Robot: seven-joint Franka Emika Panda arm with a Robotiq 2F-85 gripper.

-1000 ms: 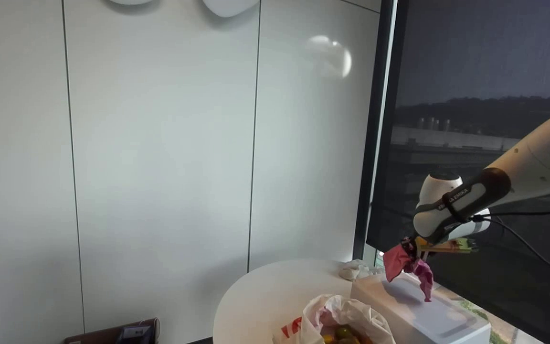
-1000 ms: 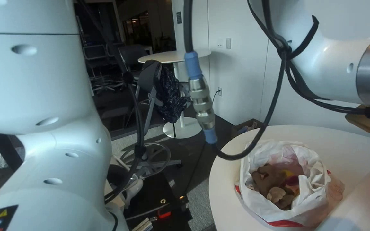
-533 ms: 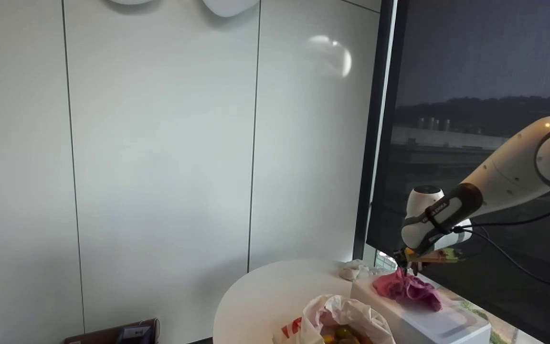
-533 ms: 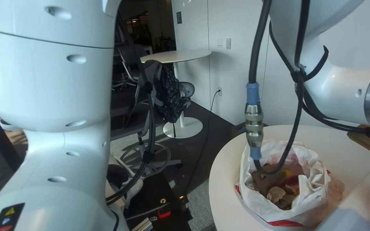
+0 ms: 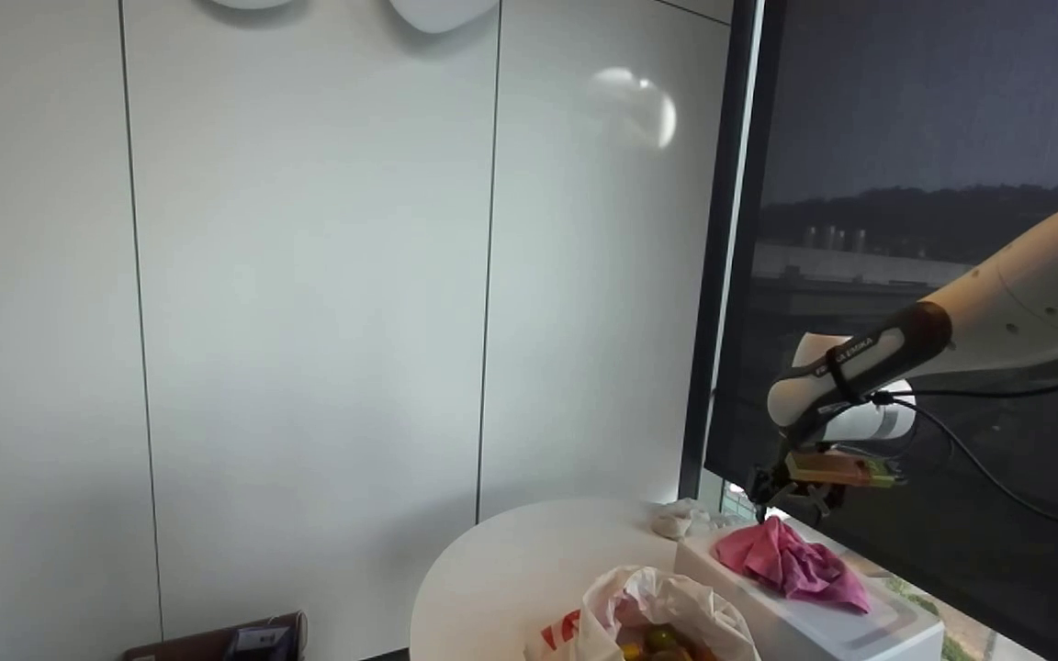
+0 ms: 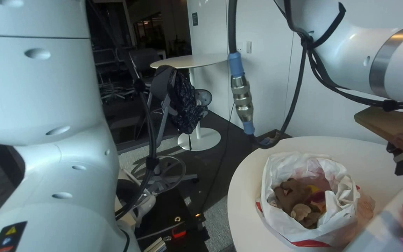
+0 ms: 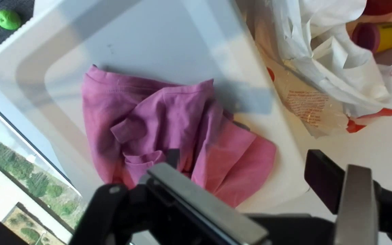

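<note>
My pincer [image 7: 248,173] stands wide open, its 2 fingers [image 7: 323,180] well apart, and it has hold of nothing. Below it lies a pink cloth [image 7: 179,119], bunched into loose folds. In the wrist view 1 finger covers part of that cloth, while the other shows out past it; whether a fingertip touches the fabric, I cannot tell. Just above my pincer, in both exterior views, is a tan and yellow-green block [image 5: 837,470]. Beneath the cloth, lower down from my pincer, is a white box [image 7: 148,37], whose flat top carries it. Off to the side of my pincer, just beside the box, a white plastic bag [image 6: 285,225] with red markings gapes open on the round white table [image 6: 355,147]. Inside it I see brown things [image 6: 292,199] and a yellow and maroon piece [image 7: 390,37]. Near the far end of the box from the bag's mouth lies a crumpled white thing [image 5: 680,519]. Behind my pincer, in an exterior view, rises a dark window [image 5: 915,229]. Farthest from my pincer, in an exterior view, stands a 2nd round table [image 6: 187,62].
</note>
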